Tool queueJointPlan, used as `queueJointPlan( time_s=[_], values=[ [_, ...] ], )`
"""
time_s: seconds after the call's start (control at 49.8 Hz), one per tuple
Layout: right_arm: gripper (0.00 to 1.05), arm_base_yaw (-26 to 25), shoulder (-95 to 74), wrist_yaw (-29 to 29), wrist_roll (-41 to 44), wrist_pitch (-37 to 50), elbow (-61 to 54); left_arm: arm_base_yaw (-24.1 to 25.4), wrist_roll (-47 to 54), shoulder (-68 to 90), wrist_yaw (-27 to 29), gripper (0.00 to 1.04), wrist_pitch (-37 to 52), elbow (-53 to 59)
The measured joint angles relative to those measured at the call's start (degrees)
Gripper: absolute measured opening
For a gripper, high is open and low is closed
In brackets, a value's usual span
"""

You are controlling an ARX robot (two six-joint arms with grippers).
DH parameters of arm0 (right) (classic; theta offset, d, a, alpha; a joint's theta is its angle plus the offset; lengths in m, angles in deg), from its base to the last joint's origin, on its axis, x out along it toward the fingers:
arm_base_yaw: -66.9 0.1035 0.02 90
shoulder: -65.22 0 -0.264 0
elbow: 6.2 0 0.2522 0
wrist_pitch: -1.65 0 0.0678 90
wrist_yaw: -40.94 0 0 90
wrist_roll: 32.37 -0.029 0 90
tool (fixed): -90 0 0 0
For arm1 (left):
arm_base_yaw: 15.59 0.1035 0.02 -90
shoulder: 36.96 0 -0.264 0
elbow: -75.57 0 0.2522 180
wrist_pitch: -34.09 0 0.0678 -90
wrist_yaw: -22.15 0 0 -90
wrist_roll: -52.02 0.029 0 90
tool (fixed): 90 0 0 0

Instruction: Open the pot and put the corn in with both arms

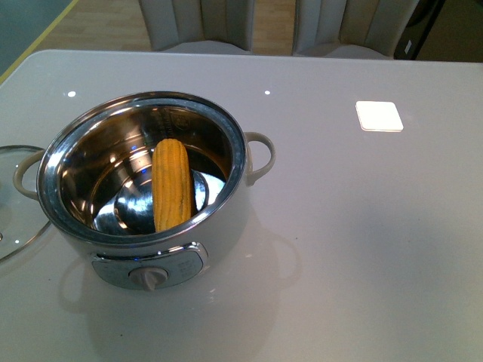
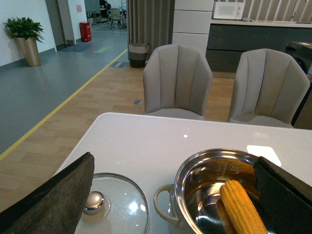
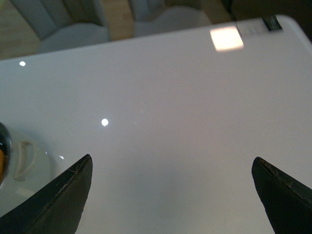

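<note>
The cream-white pot [image 1: 226, 226] stands uncovered on the left part of the table, knob toward me. The yellow corn [image 1: 172, 185] leans inside its steel bowl. No arm shows in the front view. In the left wrist view my left gripper [image 2: 175, 195] is open above the pot [image 2: 163, 204], its fingers [image 2: 58, 200] spread on either side, and the corn [image 2: 241, 207] shows in the bowl. My right gripper [image 3: 173, 195] is open over bare table, with one loop handle of the pot [image 3: 22, 161] at the picture's edge.
The glass lid [image 1: 11, 219] lies flat on the table left of the pot, its steel knob [image 2: 94, 201] up. A white square pad [image 1: 379, 115] sits at the far right. Two grey chairs [image 2: 178, 80] stand behind the table's far edge.
</note>
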Motion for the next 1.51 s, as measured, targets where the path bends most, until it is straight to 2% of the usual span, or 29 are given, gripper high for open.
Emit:
queueJointPlan(
  time_s=[0.04,0.08,0.121,0.181,0.301,0.522,1.085,1.507],
  values=[
    [0.87,-1.22,1.92,-3.93,3.17,11.08,-4.37,0.0,0.0,0.0,-0.02,0.98,0.0,0.0],
    [0.8,-1.42,3.13,-4.94,4.66,19.89,-8.35,0.0,0.02,0.0,-0.04,0.98,0.0,0.0],
    [0.75,-1.55,3.93,-5.14,5.4,25.09,-10.84,0.0,0.0,0.0,0.0,0.98,0.0,0.0],
    [0.61,-1.77,5.7,-5.22,6.78,32.48,-14.67,0.0,0.02,0.0,0.0,0.98,0.0,0.0],
    [0.34,-1.84,9.4,-5.22,7.56,33.51,-18.34,0.0,0.02,0.0,-0.02,0.98,0.0,0.0],
    [0.02,-1.84,13.64,-5.25,8.15,32.59,-21.64,0.0,0.02,0.0,-0.02,0.98,0.0,0.0],
    [0.02,-1.84,26.25,-5.25,8.2,26.45,-27.3,0.0,0.0,0.0,-0.02,0.98,0.0,0.0],
    [0.02,-1.84,32.59,-5.29,8.2,20.85,-27.32,0.0,0.02,0.0,-0.02,0.98,0.0,0.0]
  ],
)
